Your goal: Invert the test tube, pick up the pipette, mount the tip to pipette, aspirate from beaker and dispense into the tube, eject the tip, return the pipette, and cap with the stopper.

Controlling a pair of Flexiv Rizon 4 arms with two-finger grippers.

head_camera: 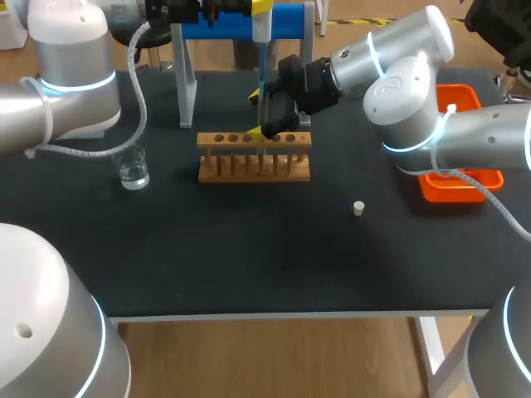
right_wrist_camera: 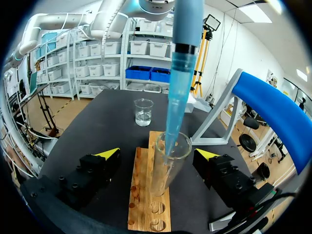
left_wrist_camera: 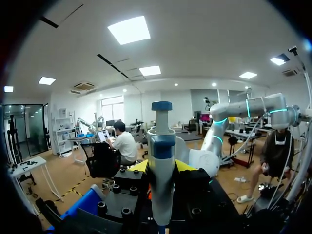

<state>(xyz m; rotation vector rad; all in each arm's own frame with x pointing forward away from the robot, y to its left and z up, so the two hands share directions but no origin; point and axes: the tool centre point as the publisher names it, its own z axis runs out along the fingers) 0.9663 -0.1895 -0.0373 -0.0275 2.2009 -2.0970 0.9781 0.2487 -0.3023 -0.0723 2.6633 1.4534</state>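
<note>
Right gripper stands wide open, its fingers spread either side of the one test tube. The tube sits upright in the wooden rack under the gripper, with the blue tip of the single pipette dipping into its mouth. Above, the left gripper is clamped on the pipette's body from both sides. Ahead of the right gripper there's one beaker of clear liquid, and well apart from it one small stopper lies loose on the table.
</note>
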